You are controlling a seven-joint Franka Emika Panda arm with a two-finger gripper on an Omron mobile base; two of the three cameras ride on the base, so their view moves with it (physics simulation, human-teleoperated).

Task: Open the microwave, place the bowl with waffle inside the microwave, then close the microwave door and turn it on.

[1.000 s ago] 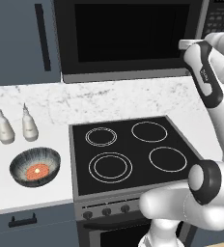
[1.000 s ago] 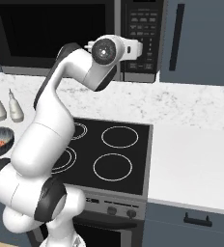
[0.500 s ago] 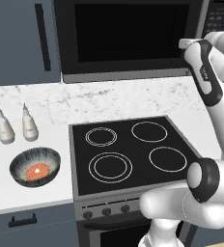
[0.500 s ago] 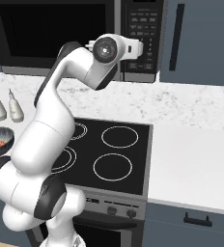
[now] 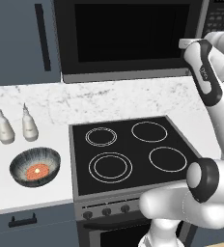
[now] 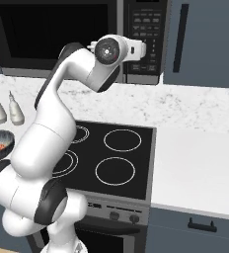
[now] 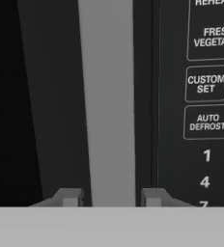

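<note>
The gripper [image 7: 111, 197] is sitting right up at the microwave [image 5: 133, 38], its two fingers [image 7: 69, 197] standing on either side of the grey door handle [image 7: 109, 96], not yet squeezing it. The number buttons [image 7: 206, 154] are showing just right of it. The bowl [image 5: 35, 167] with the waffle [image 5: 36, 171] is resting far below the gripper, on the counter [image 5: 41, 106] beside the stovetop [image 5: 133, 152].

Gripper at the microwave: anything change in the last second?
Barely. The arm shifted only slightly, and the gripper sits with a finger on each side of the microwave door handle. Door closed as before; bowl with waffle unmoved on the counter.
</note>
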